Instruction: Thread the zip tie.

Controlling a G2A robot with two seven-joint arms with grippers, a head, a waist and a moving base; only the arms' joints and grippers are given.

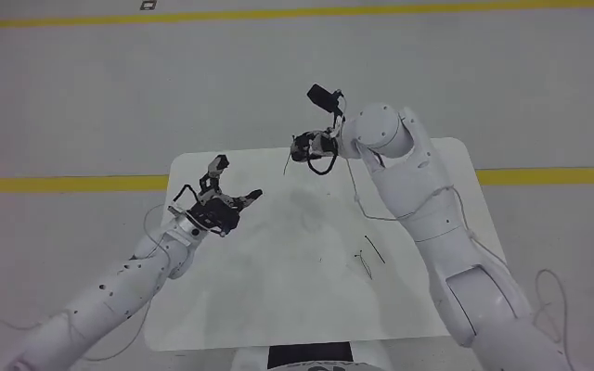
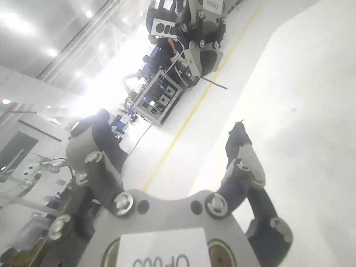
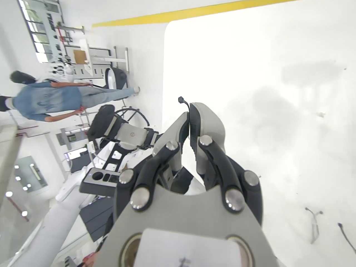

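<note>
Right gripper (image 3: 189, 118) is clamping a black zip tie (image 3: 182, 100) — fingers pressed together, with the tie's head end poking out just past the tips. It is hanging over the far edge of the white tabletop (image 1: 278, 297), near the middle. In the left wrist view a thin length of the tie is sticking out from that gripper's tips. Left gripper (image 2: 167, 137) is sitting over the left side of the tabletop with its fingers spread wide apart. It is pointing toward the right gripper and is well apart from it. A couple of spare zip ties (image 1: 368, 254) are lying flat on the tabletop beside the right forearm — close to each other, well apart from both grippers. A yellow floor line (image 1: 83, 183) is running behind the tabletop.
</note>
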